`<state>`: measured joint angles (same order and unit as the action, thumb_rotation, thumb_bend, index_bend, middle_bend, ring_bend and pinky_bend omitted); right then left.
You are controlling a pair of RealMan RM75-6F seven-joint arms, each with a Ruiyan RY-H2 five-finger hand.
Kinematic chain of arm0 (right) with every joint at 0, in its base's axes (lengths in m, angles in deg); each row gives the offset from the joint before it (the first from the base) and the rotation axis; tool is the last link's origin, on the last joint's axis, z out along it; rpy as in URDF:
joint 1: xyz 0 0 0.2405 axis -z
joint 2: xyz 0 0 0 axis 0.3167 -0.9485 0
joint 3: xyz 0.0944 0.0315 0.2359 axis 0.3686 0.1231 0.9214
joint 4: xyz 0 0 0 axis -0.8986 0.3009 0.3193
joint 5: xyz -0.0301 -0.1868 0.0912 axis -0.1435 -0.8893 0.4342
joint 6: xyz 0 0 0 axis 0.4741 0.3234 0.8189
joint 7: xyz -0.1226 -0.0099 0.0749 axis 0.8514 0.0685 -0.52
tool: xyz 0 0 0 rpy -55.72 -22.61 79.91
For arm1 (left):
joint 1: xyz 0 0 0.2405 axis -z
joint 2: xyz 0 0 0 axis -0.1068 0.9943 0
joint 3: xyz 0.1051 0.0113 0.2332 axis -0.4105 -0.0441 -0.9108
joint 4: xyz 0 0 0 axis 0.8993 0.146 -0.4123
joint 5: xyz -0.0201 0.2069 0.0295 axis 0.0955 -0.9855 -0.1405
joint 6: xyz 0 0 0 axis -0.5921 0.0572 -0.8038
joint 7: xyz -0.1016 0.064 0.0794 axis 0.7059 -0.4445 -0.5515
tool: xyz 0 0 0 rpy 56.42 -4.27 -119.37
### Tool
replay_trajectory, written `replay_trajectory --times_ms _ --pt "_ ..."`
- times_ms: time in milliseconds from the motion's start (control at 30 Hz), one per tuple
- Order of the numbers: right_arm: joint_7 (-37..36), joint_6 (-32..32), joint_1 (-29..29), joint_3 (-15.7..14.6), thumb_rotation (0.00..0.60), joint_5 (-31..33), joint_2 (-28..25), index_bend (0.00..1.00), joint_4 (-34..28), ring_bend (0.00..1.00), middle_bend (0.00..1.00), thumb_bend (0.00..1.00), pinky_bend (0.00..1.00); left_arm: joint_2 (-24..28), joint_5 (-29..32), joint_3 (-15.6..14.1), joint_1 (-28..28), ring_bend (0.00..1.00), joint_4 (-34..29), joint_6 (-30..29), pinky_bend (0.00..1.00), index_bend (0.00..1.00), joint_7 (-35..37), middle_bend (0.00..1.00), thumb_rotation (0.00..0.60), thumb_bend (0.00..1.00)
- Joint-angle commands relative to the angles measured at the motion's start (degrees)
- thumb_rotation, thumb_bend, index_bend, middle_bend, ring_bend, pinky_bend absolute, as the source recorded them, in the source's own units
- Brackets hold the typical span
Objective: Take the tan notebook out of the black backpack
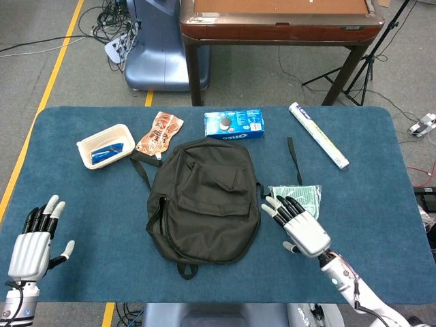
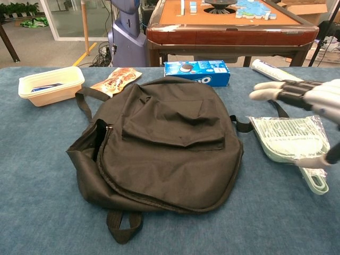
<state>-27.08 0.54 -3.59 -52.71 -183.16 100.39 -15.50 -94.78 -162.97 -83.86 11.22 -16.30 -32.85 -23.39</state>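
Note:
The black backpack (image 1: 203, 201) lies flat in the middle of the blue table, its main zip gaping at the left side (image 2: 98, 141). No tan notebook shows in either view. My right hand (image 1: 298, 222) hovers open just right of the backpack, over the green dustpan (image 1: 300, 193), fingers spread and pointing toward the bag; in the chest view the right hand (image 2: 303, 98) is at the right edge. At the near left corner my left hand (image 1: 34, 238) rests open, far from the bag and holding nothing.
Behind the backpack lie a blue cookie box (image 1: 234, 124), a snack pouch (image 1: 160, 133) and a cream tray (image 1: 105, 145) with a blue item. A white tube (image 1: 318, 134) sits at the back right. A loose black strap (image 1: 293, 158) trails right of the bag.

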Motion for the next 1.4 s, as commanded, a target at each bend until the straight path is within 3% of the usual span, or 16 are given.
replay_trajectory --times_ms 33,567,867,1267,1400 --pt "0.1 2.8 -2.9 1.5 0.6 1.5 3.9 0.0 4.1 0.0 0.0 0.0 0.11 0.1 0.1 0.0 -0.1 0.0 0.1 -0.1 0.02 0.04 0.2 0.0 0.6 0.29" --pt "-0.1 5.9 -9.9 2.0 0.6 2.0 16.8 0.0 20.8 0.0 0.0 0.0 0.05 0.3 0.6 0.0 -0.2 0.0 0.6 0.5 0.02 0.04 2.0 0.0 0.6 0.29" --pt "-2.9 3.4 -12.7 0.7 0.6 -0.7 23.0 0.0 28.3 0.0 0.0 0.0 0.05 0.4 0.8 -0.1 -0.6 0.0 0.8 0.4 0.02 0.04 2.5 0.0 0.6 0.29" --pt "-6.4 -0.6 -14.3 -2.3 0.6 -4.2 25.9 0.0 30.0 0.0 0.0 0.0 0.05 0.5 0.4 -0.3 -0.8 0.0 0.7 0.2 0.02 0.04 2.3 0.0 0.6 0.29" --pt "-7.2 -1.6 -14.6 -3.0 0.6 -4.9 25.7 0.0 29.1 0.0 0.0 0.07 0.05 0.6 0.3 -0.4 -1.0 0.0 0.5 -0.1 0.02 0.04 2.3 0.0 0.6 0.29"
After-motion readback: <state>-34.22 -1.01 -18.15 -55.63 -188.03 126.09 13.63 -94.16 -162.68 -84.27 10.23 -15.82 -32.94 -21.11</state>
